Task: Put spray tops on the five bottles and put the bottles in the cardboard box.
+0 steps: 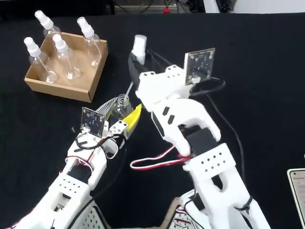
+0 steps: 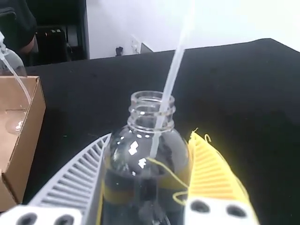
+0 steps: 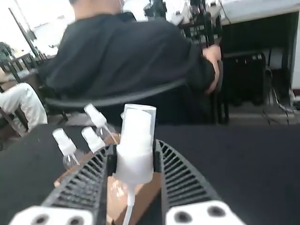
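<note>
Left gripper (image 1: 122, 110): closed on the body of the open bottle, with a grey finger on one side and a yellow finger on the other. It is seen near the middle of the table in the high view.
Open bottle (image 2: 145, 154): clear and held upright in the left gripper. Its threaded neck is left uncovered. It is placed outside the cardboard box, off the box's near right corner.
Right gripper (image 3: 133, 150): clamped narrowly on the spray top, with one ribbed finger pressed against each side of it.
Spray top (image 1: 139, 45): white and held upright in the right gripper. It is raised clear of the bottle's neck and is not seated on it.
Dip tube (image 2: 171, 79): thin and translucent, hung at a slant from the spray top. Its lower end is passed through the neck and into the open bottle.
Cardboard box (image 1: 62, 88): shallow and open-topped, set at the far left of the table in the high view.
Capped bottles (image 1: 64, 55): four clear bottles, each fitted with a white spray top, are stood inside the cardboard box.
Table (image 1: 248, 62): covered in black.
</note>
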Action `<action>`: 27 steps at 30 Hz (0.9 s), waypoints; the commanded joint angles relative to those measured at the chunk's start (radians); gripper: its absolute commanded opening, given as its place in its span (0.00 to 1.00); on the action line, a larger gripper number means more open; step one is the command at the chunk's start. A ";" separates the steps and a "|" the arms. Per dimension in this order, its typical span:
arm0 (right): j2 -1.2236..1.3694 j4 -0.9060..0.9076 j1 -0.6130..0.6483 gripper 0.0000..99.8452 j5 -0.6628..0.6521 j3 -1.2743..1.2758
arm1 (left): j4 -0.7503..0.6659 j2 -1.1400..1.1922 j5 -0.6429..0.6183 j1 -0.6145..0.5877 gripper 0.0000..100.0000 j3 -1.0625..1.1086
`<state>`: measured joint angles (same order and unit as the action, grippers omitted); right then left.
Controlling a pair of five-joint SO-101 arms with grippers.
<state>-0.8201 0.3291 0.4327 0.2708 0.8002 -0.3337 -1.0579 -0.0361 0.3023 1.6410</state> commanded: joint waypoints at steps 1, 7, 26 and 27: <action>-0.051 0.006 0.014 0.01 0.000 0.022 | -0.023 -0.017 -0.006 -0.010 0.13 -0.027; -0.131 0.006 0.092 0.01 -0.002 0.094 | -0.023 -0.017 -0.006 -0.008 0.13 -0.025; -0.163 -0.023 0.160 0.01 -0.239 0.260 | -0.023 -0.017 -0.006 -0.001 0.13 -0.021; -0.165 -0.046 0.160 0.01 -0.238 0.283 | -0.023 -0.017 -0.006 -0.001 0.13 -0.022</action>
<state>-0.9521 0.3276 0.5769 0.0422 1.0641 -0.3337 -1.0579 -0.0361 0.3038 1.6410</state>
